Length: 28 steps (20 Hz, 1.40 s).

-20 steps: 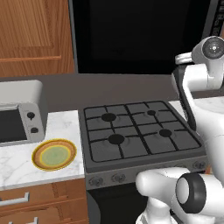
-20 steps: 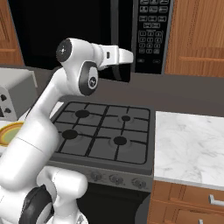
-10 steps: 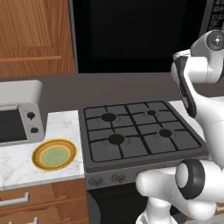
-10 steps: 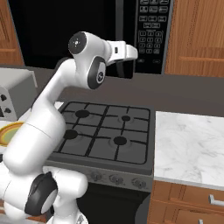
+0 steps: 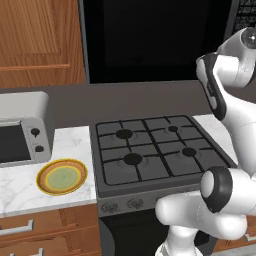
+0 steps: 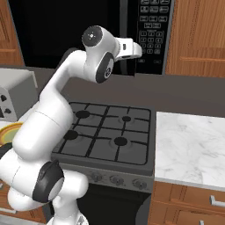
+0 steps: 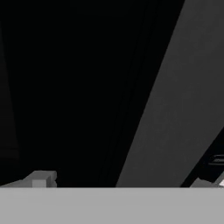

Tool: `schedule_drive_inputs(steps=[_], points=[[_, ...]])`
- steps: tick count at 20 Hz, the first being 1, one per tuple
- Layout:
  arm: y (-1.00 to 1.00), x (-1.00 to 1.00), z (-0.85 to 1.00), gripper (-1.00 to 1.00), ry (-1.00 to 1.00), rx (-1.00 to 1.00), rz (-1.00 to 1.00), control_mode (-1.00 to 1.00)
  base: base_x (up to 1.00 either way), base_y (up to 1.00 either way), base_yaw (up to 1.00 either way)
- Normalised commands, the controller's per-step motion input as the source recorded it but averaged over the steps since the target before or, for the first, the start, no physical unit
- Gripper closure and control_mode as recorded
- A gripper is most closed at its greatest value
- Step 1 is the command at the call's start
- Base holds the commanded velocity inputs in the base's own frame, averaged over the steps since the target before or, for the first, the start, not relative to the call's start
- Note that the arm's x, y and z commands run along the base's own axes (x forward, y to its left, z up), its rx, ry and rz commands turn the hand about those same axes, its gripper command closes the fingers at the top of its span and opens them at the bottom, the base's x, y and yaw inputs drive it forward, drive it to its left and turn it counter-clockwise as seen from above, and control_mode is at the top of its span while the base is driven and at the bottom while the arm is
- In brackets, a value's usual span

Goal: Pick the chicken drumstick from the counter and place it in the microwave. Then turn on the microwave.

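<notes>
The black microwave (image 5: 150, 40) hangs above the stove with its dark glass door (image 6: 66, 30) still slightly ajar. Its button keypad (image 6: 151, 30) runs down the right side. My gripper (image 6: 139, 49) is raised in front of the door's right edge, just left of the lower keypad. In the hand view the fingertips (image 7: 41, 178) stand wide apart, so my gripper (image 7: 121, 180) is open and holds nothing. They face dark glass and a grey strip of the door frame (image 7: 175, 109). The white marble counter (image 6: 193, 140) lies to the stove's right and left (image 5: 20, 187). The chicken drumstick is out of view.
A dark gas stovetop (image 5: 155, 150) sits below the arm. On the left counter stand a silver toaster oven (image 5: 20, 135) and a yellow plate (image 5: 61, 176). Wooden cabinets (image 6: 197, 35) flank the microwave, with drawers (image 6: 193, 202) below.
The arm's elbow has lifted and the hand has moved up and to the right, closer to the keypad. The jaws stayed open.
</notes>
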Motion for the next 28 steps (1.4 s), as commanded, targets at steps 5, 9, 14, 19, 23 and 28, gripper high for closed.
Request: schedule_drive_inputs(steps=[5, 9, 14, 19, 23, 28], points=[[0.0, 0.25, -0.02, -1.0, 0.03, 0.07, 0.08, -1.0, 0.0, 0.0, 0.0], [0.0, 0.25, -0.06, -1.0, 0.01, 0.06, 0.07, -1.0, 0.0, 0.0, 0.0], [0.0, 0.24, -0.06, -1.0, 0.0, 0.07, 0.07, -1.0, 0.0, 0.0, 0.0], [0.0, 0.24, -0.09, -1.0, 0.0, 0.04, 0.05, -1.0, 0.0, 0.0, 0.0], [0.0, 0.23, -0.12, -1.0, 0.0, 0.0, 0.03, -1.0, 0.0, 0.0, 0.0], [0.0, 0.25, -0.12, -1.0, 0.0, 0.0, 0.02, -1.0, 0.0, 0.0, 0.0]])
